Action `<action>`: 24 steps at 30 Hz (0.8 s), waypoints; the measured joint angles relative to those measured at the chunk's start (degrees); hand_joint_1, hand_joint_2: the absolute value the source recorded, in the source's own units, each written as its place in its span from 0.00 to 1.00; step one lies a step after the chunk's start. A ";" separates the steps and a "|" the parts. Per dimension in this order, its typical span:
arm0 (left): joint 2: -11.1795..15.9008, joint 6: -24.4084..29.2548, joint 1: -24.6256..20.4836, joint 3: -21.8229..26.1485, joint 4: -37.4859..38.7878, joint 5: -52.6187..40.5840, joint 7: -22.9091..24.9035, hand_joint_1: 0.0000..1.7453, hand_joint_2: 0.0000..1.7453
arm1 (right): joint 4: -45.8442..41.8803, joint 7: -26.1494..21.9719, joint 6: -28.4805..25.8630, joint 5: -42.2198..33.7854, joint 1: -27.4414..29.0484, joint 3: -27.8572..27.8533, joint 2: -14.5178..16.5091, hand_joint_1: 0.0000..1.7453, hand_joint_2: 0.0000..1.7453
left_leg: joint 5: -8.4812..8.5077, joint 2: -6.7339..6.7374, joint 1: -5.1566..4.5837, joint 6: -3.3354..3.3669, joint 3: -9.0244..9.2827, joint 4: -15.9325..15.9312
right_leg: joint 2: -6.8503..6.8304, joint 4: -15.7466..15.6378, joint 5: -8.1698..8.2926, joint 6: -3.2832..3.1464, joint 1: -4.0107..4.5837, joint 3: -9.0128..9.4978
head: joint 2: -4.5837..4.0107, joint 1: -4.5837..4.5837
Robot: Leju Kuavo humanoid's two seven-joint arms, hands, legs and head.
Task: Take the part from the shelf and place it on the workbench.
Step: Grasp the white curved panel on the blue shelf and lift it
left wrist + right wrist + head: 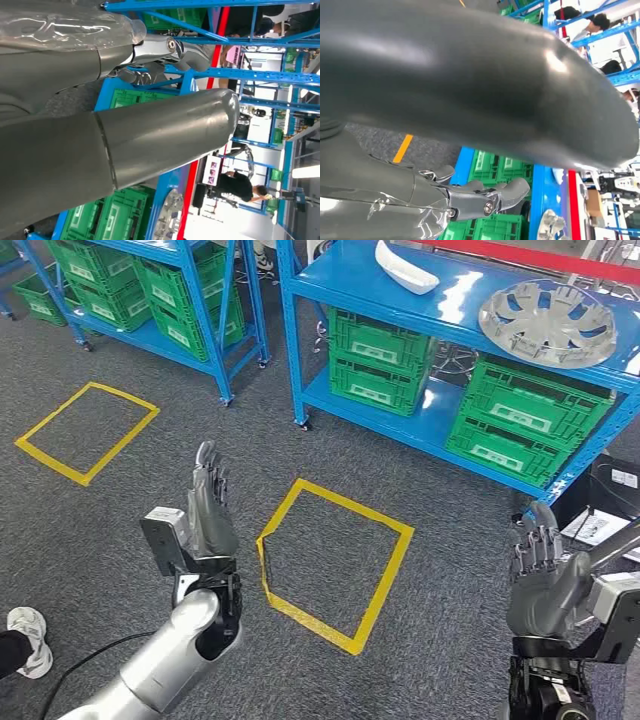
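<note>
Silver wheel cover (549, 322), taken here to be the part, lies flat on the top board of the blue shelf (362, 285), near its right end and above stacked green crates (521, 420). A white curved piece (406, 268) lies further left on the same board; which of the two the task means cannot be told for certain. Both arms are raised in front of the body. The left hand (207, 505) is released, fingers apart and pointing up, holding nothing. The right hand (545, 575) is likewise released, fingers loosely bent, nothing within them. Both are well apart from the shelf, over grey carpet marked with a yellow tape square (336, 560).

Step in hand, as judged: the approach. The robot should close on the shelf squarely, then bring the two hands to opposite rims of the cover and lift it level, clear of the board's front lip.

The cover's far edge is within the frame. The surface for delivery cannot be made out. Both wrist views are largely blocked by each hand's own thumb.
</note>
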 joint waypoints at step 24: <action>2.07 2.09 0.59 0.01 -0.21 1.72 2.44 0.00 0.00 | 0.40 0.45 -4.79 0.90 -1.05 2.58 0.94 0.00 0.00 | 0.00 -0.06 0.00 0.00 0.00 0.00 | -0.04 0.00 -0.01 0.00 0.00 -0.01 | 0.00 -0.02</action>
